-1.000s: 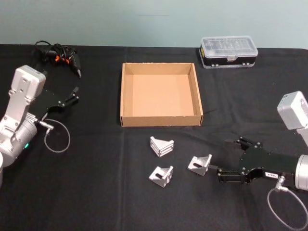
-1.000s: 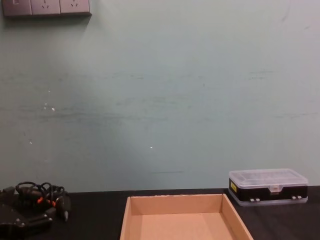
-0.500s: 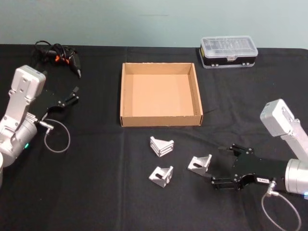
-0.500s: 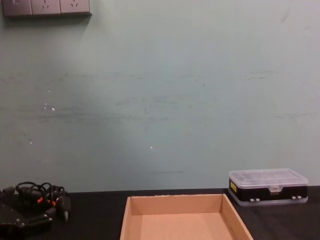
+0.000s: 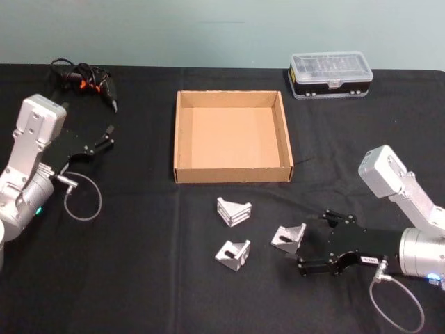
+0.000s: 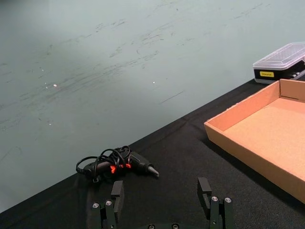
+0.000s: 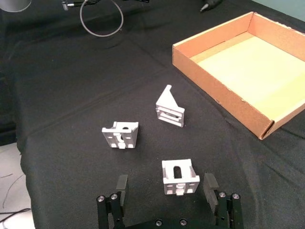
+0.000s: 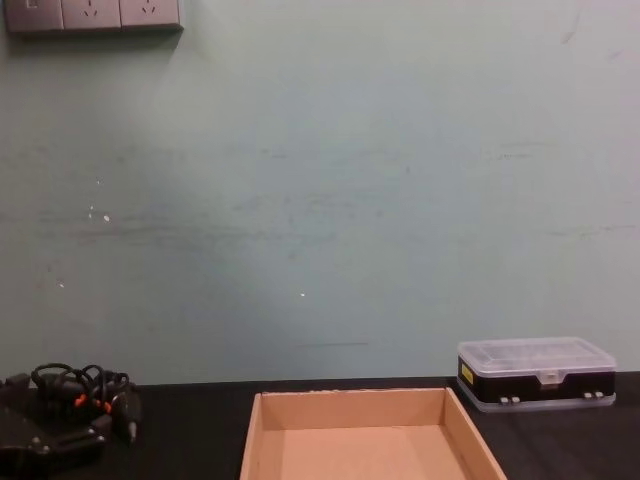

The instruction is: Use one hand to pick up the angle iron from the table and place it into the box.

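Three silver angle irons lie on the black table (image 5: 139, 278) in front of the tan box (image 5: 231, 174): one nearest the box (image 5: 233, 211), one closer to me (image 5: 233, 254), one on the right (image 5: 288, 239). My right gripper (image 5: 313, 241) is open, low over the table, right beside that right-hand angle iron. The right wrist view has this angle iron (image 7: 180, 177) at the mouth of the right gripper (image 7: 165, 187), between the fingertips (image 7: 209, 187) and touching neither. The box (image 7: 214, 81) holds nothing. My left gripper (image 5: 104, 139) is parked open at the left.
A black case with a clear lid (image 5: 330, 74) stands at the back right. A black tool with a coiled cable (image 5: 83, 76) lies at the back left. A thin cable loop (image 5: 82, 197) hangs off the left arm onto the table.
My right arm has moved left and toward the table's near edge, bringing its open fingers up around the right-hand angle iron. The left arm and the irons have not moved.
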You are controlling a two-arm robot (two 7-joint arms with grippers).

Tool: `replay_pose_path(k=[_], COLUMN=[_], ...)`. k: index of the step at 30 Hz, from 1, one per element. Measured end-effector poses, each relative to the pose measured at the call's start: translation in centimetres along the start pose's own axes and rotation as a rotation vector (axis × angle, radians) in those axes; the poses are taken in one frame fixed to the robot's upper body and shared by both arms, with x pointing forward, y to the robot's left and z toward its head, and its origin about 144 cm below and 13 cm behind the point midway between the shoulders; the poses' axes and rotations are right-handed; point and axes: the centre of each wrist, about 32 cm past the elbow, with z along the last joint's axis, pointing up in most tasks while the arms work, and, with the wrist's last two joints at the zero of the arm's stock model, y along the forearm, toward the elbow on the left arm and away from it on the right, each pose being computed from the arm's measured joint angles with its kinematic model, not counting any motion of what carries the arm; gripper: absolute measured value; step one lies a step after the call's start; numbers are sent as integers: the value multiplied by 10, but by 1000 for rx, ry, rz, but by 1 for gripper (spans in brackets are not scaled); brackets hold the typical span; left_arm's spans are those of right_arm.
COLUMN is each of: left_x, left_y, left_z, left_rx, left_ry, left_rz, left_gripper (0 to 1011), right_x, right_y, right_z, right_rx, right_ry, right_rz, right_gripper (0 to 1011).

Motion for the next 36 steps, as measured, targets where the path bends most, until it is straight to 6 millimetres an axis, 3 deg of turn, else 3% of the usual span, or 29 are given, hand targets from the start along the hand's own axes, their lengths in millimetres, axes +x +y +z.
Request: replay_pose_path(k=[24,36], left_x=[0,0], left_y=[0,0], left_z=[0,0], left_rx=[0,0], left_ry=[0,0], left_rz=[0,0], left_gripper=[1011,1011], right_x=[14,18], right_y=[25,24], right_z=[0,0], right_rx=[-11,-11], right_ry=[-20,-27], right_rz=[32,24], right_gripper=[1003,1002])
